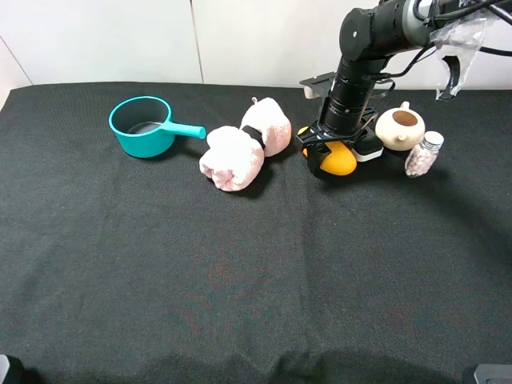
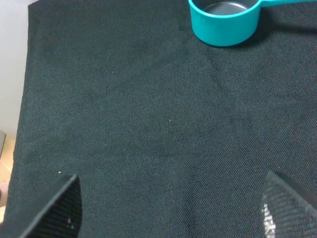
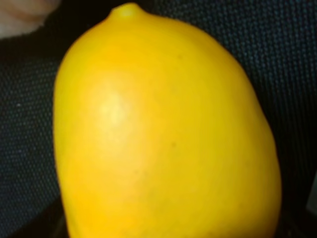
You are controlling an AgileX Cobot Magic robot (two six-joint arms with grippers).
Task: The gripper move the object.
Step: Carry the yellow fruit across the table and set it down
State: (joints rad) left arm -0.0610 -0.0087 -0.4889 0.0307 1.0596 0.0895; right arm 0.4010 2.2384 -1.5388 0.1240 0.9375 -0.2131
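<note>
1. Mango (image 1: 338, 162) lies on the black-clothed table (image 1: 240, 280) near its far edge, right of the middle, with the right arm standing over it.
2. The right gripper (image 1: 332, 150) is clenched on the mango, its black fingers down on either side; in the right wrist view the yellow skin fills nearly the whole picture.
3. The left gripper (image 2: 171, 208) hangs over bare cloth with its two fingertips (image 2: 57, 210) spread wide apart, grasping nothing.
4. A teal saucepan (image 1: 142, 128) stands towards the far left corner, handle pointing at the plush rolls; only its dark grey inner floor shows.
5. Two pink plush rolls (image 1: 244, 144) lie touching each other between the saucepan and the mango.
6. A cream teapot (image 1: 398, 128) sits just beside the right arm, towards the right edge, its top open on a brownish inside; contents cannot be told.
7. A small clear jar (image 1: 424, 154) with a silver cap stands just beside the teapot, filled with small pink-and-white pieces.
</note>
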